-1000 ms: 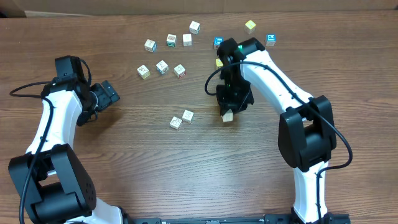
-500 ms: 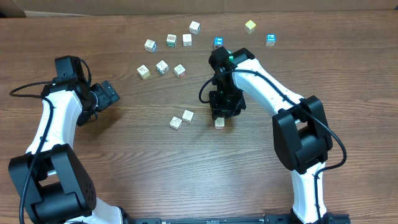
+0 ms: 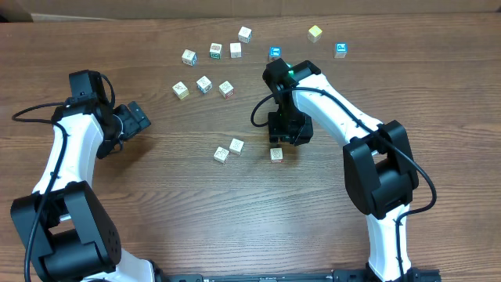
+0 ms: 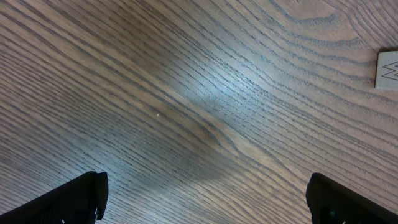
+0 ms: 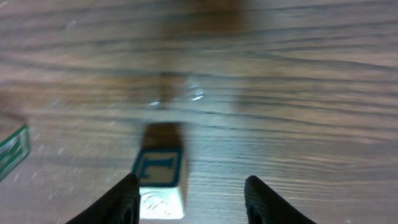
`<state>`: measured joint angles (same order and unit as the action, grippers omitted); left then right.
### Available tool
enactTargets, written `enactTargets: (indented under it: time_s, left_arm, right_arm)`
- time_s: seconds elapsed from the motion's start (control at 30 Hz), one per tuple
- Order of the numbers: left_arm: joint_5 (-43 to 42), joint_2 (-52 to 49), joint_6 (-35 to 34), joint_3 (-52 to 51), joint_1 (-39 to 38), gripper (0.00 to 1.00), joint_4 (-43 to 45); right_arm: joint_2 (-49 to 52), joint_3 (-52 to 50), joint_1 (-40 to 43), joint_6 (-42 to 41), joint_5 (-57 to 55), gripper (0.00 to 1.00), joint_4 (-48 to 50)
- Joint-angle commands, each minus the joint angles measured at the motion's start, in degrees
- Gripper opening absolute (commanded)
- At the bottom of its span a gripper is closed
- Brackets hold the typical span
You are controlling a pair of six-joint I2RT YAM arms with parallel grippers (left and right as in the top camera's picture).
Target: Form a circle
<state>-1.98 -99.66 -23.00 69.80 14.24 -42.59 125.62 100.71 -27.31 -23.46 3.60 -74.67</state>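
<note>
Right gripper [image 5: 193,199]: jaws stand apart, wider than the block between them, and clamp nothing. Small whitish cube [image 5: 160,180] sits flat on the table [image 5: 298,93] in the gap, blue-framed print on its far side face. It is close against the left finger [image 5: 124,200], with clear space to the right one; contact with the left finger cannot be told. From overhead the right gripper [image 3: 280,143] hangs just far of this cube [image 3: 276,154], near the table's middle. The circle [image 3: 236,146] is only a short arc here. Two cubes meet corner to corner, the second cube [image 3: 221,154] lying nearer and to the left, and the cube under the gripper lies to their right, apart from them. Farther and to the left, three more cubes [image 3: 204,84] lie in a loose row, each apart. Along the far side sit scattered cubes, among them a blue-faced cube [image 3: 275,53] just beyond the right arm, a yellow cube [image 3: 315,33] and another blue-printed cube [image 3: 340,50] farthest right. Left gripper [image 3: 137,119]: well to the left, away from all cubes. Its wrist view shows the left gripper [image 4: 202,202] with jaws wide apart over bare wood grain, and one whitish block edge [image 4: 388,70] at the right border.
</note>
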Motion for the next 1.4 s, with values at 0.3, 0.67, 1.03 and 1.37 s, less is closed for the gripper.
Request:
enactTargets:
  time_s: [0.3,0.67,1.03,1.37]
  left_arm:
    - [-0.5,-0.4,-0.3,0.2,-0.1,1.0,0.0]
    - [-0.5,-0.4,-0.3,0.2,-0.1,1.0,0.0]
    - [-0.5,-0.4,-0.3,0.2,-0.1,1.0,0.0]
    - [-0.4,-0.4,-0.3,0.2,-0.1,0.99,0.0]
  right_arm:
    - [-1.9,-3.1,0.0,-8.2,-8.3,0.48,-2.2]
    - [-1.9,-4.7,-0.6,-8.0,4.5,0.48,-0.4]
    - [-1.9,-4.7,-6.1,-8.3,5.5,0.52,-0.6]
    - [-1.9,-4.7,-6.7,-9.8,2.8,0.52,-0.7]
